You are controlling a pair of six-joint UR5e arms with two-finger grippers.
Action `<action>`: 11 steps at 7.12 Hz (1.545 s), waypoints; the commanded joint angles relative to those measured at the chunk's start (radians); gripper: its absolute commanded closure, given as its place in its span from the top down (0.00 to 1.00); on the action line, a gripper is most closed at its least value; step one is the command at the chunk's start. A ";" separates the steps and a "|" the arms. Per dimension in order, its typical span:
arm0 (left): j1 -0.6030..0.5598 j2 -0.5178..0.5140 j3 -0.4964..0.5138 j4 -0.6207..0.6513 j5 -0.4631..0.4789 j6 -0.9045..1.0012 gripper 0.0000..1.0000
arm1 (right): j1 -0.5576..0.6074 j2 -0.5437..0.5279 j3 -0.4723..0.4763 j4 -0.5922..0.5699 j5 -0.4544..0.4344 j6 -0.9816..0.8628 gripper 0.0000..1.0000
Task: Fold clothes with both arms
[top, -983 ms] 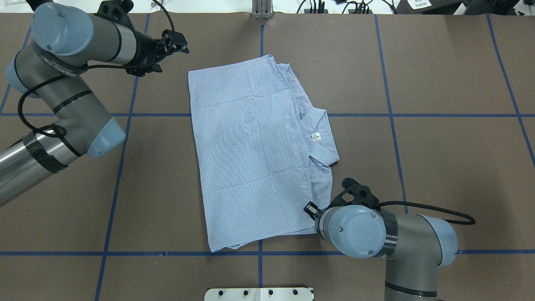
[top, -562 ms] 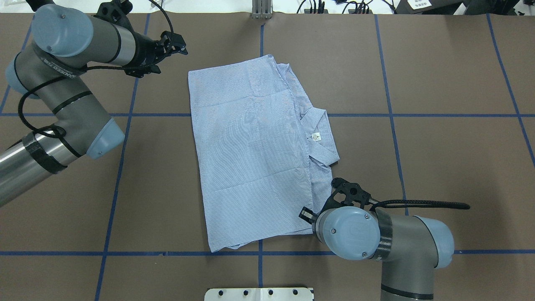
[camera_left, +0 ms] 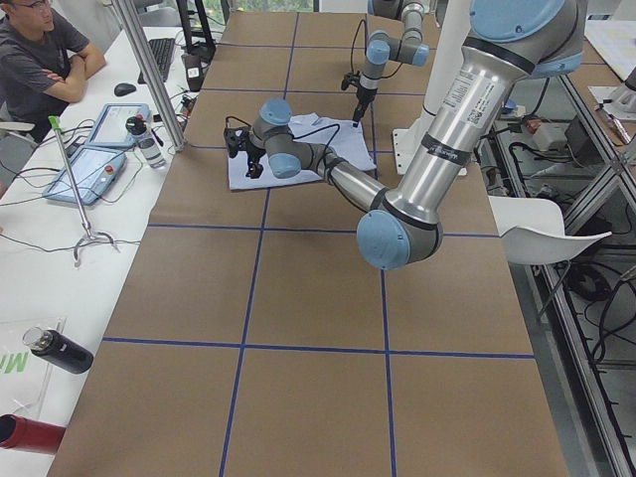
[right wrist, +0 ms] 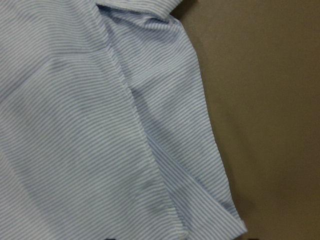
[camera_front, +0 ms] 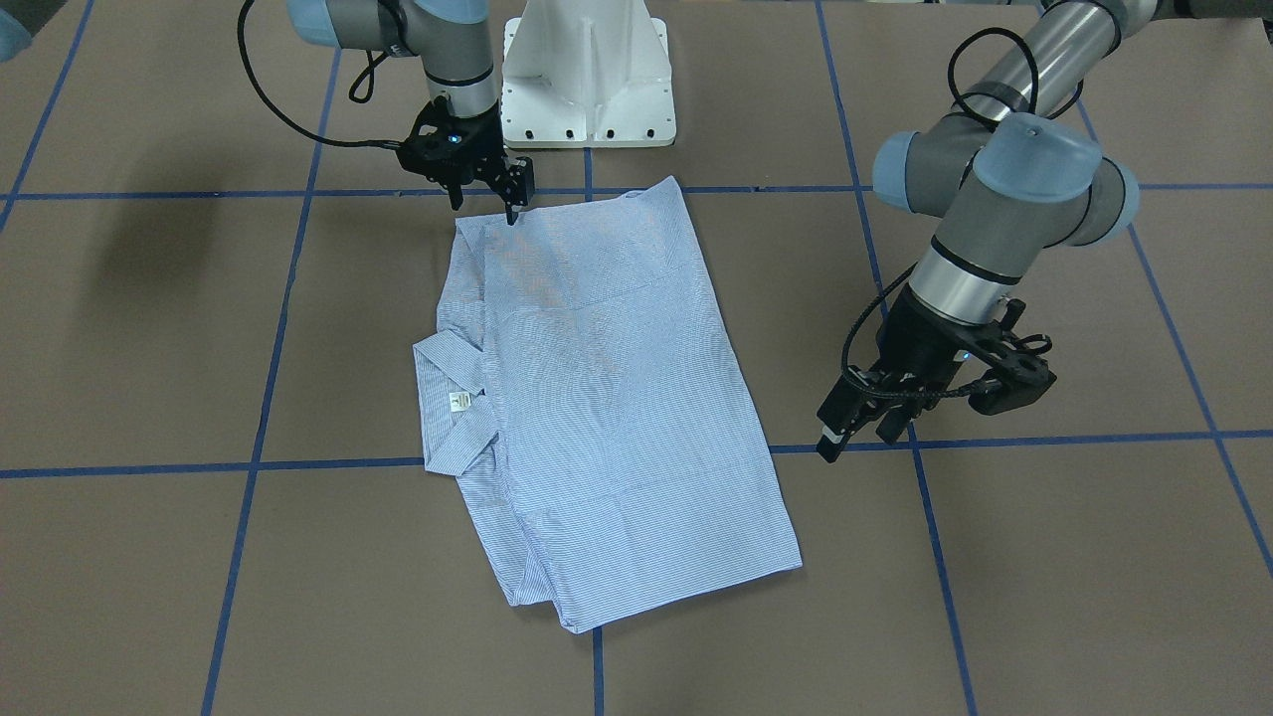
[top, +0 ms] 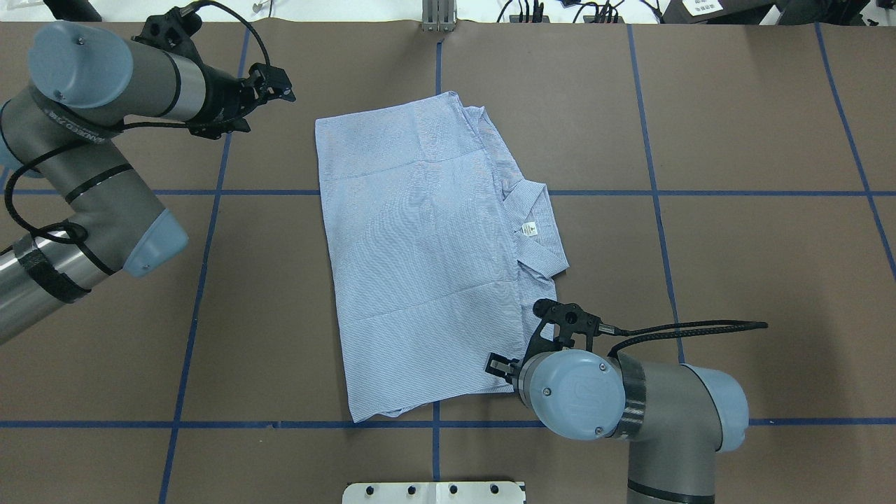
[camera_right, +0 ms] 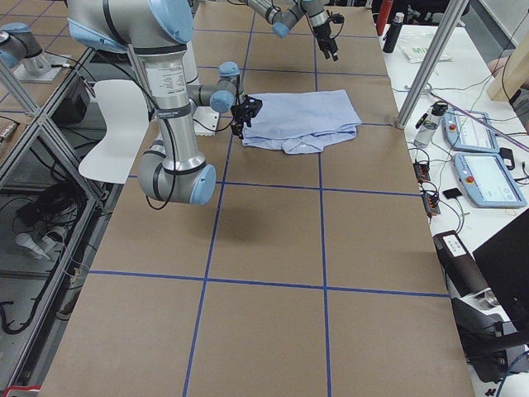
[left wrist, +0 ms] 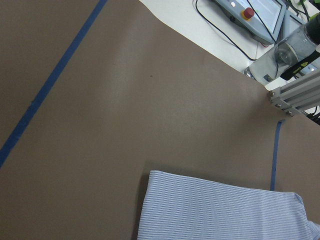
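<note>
Two black fingers (camera_front: 515, 191) of the right gripper (camera_front: 487, 199) stand apart and point down at the top edge of the light blue-and-white pinstriped shirt (camera_front: 607, 398) in the front-facing view. One tip is just at the cloth, and nothing is clamped. In the overhead view this gripper has slid left over the last second, from beside the hem to over the shirt's lower right corner, and its grey tubular right arm (top: 665, 413) has followed it in from the lower right of the frame.

The left gripper (camera_front: 857, 430) also has its fingers apart and empty. It has shifted slightly left in the overhead frame, staying about as close to the shirt's upper left corner.

The shirt has not shifted. It lies flat as a long folded panel at the middle of the brown paper-covered table (top: 735, 245) with its blue tape grid. Its collar (top: 537, 217) and small white neck label (top: 530, 228) poke out on the right side.

The right arm seems to be lining up a pinch on the near corner for the next fold. With the left gripper empty, the far corner has no holder yet. The right wrist view shows stacked layers at that corner, so a shallow pinch may lift only the top one.
</note>
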 commanded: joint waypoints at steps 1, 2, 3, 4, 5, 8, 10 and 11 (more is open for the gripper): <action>0.001 0.010 -0.011 0.002 -0.001 0.000 1.00 | 0.000 0.004 -0.026 0.048 -0.003 -0.023 0.77; 0.001 0.010 -0.011 0.002 0.001 0.000 1.00 | 0.003 0.004 -0.054 0.089 -0.003 -0.033 0.70; 0.001 0.010 -0.011 0.002 0.001 -0.001 1.00 | 0.006 0.004 -0.061 0.117 -0.004 -0.044 0.58; 0.001 0.010 -0.011 0.002 0.001 -0.001 1.00 | 0.006 0.004 -0.063 0.117 -0.004 -0.044 0.52; 0.001 0.010 -0.011 0.002 0.001 -0.001 1.00 | 0.008 0.001 -0.063 0.117 -0.006 -0.050 0.51; 0.002 0.010 -0.010 0.002 0.001 -0.003 1.00 | 0.022 -0.005 -0.052 0.117 -0.003 -0.056 0.48; 0.002 0.010 -0.010 0.002 0.001 -0.003 1.00 | 0.017 -0.007 -0.063 0.115 -0.006 -0.055 0.49; 0.002 0.010 -0.010 0.002 0.001 -0.003 1.00 | 0.020 -0.007 -0.060 0.115 -0.003 -0.055 0.49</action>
